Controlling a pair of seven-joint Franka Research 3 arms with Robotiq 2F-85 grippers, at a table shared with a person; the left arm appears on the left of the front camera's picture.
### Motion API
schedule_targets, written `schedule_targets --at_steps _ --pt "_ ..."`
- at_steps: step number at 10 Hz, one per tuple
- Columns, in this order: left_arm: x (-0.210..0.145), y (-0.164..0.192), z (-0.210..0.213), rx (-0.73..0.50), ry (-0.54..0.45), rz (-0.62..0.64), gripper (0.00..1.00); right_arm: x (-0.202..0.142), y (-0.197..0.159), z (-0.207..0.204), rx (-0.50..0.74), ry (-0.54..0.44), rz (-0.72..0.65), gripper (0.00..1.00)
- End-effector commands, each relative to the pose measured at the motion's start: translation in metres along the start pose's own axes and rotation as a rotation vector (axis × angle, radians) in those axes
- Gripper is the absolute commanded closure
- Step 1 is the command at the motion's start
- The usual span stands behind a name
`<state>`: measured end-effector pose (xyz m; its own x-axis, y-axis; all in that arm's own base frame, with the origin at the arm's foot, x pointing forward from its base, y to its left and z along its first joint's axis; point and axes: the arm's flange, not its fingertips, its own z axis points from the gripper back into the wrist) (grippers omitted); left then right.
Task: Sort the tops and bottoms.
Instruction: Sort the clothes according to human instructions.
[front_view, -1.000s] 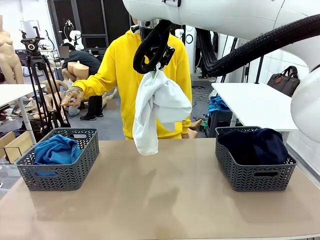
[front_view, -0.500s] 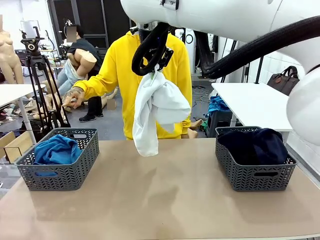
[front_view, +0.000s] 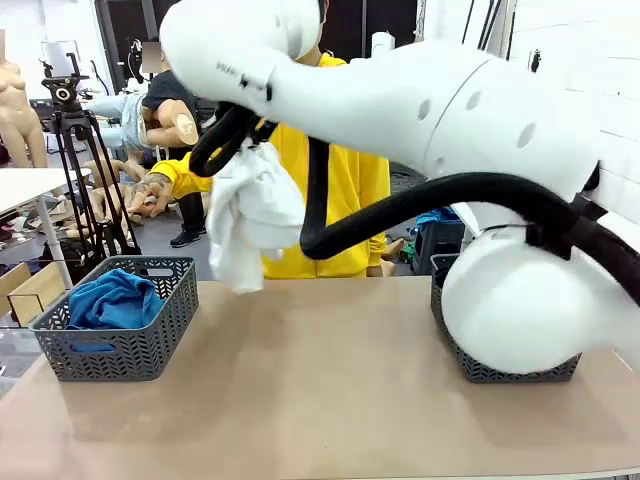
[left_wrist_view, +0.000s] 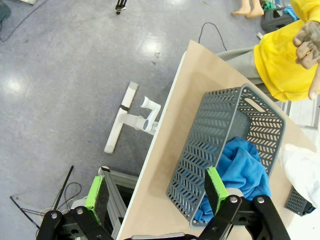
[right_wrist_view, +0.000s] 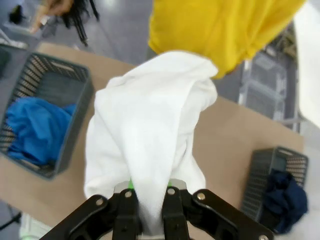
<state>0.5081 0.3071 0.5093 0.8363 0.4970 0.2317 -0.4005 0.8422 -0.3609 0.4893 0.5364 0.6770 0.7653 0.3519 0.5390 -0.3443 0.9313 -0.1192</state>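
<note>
- Cloth: the white garment (front_view: 250, 215) hung in the upper left of the front view, pinched between the right gripper (right_wrist_view: 145, 200)'s pressed-together fingers, above bare table (front_view: 330, 390) beside the left basket (front_view: 120, 335).
- Released there, it would likely have missed that basket, where the bright blue garment (front_view: 112, 300) lay.
- Its loose hem could have snagged the rim.
- Left gripper (left_wrist_view: 155, 192) stood spread and empty beside that basket, a possible collision.

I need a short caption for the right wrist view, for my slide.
Right claw shut on a white garment, hanging above the table between two baskets.
</note>
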Motion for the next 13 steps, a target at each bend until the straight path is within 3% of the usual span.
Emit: schedule_targets --at_steps 1,4,8,10,13 --pt "-0.001 0.0 0.001 0.012 -0.007 0.017 0.0 0.185 0.092 0.036 -0.032 -0.15 -0.026 1.0" --pt "-0.001 0.0 0.001 0.012 -0.007 0.017 0.0 0.207 0.168 0.08 -0.018 -0.362 0.003 1.0" --pt "-0.001 0.0 0.001 0.012 -0.007 0.017 0.0 0.25 0.242 0.081 0.177 -0.378 0.042 1.0" --pt "-0.001 0.0 0.001 0.012 -0.007 0.017 0.0 0.246 0.268 0.048 0.247 -0.29 0.082 1.0" --pt "-0.001 0.0 0.001 0.012 -0.007 0.017 0.0 0.25 0.287 -0.051 0.257 -0.106 0.114 1.0"
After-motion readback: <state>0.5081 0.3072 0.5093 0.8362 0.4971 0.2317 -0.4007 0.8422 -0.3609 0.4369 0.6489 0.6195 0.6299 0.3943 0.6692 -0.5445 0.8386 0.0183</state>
